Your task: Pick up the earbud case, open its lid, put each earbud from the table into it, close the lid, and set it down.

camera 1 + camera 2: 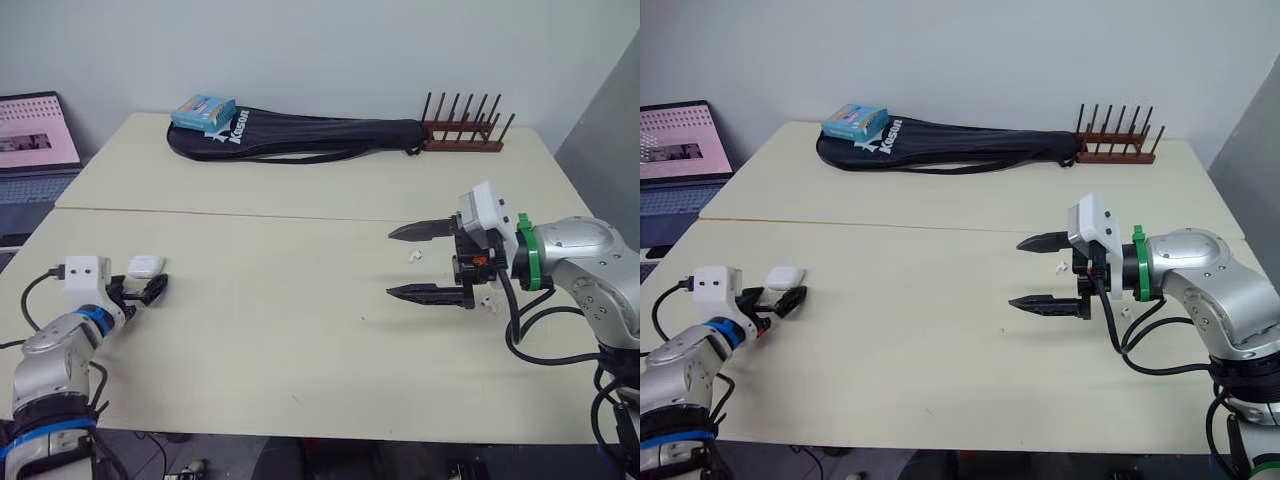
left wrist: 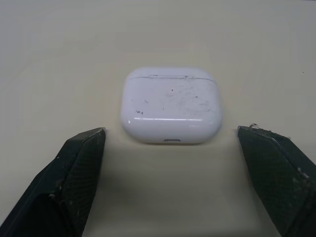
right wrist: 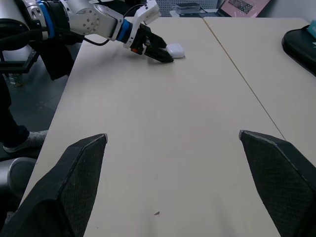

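My left end effector (image 1: 145, 291), spread wide, faces the closed earbud case (image 2: 171, 104) on the tabletop (image 1: 280, 330) (nothing lifted yet), my right end effector (image 1: 391, 262) gapes empty, and the earbuds (image 1: 412, 256) await stowing.

silver arms (image 1: 585, 258), white wrist boxes (image 1: 85, 275); left claw (image 1: 158, 288) black, blue-banded; right claw (image 1: 389, 262) black, green-ringed.

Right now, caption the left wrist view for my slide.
Open left claw frames the closed white earbud case on the beige table, not yet touching it.

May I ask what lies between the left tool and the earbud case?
Bare cream tabletop, in the left wrist view, separates the left tool from the white rounded earbud case.
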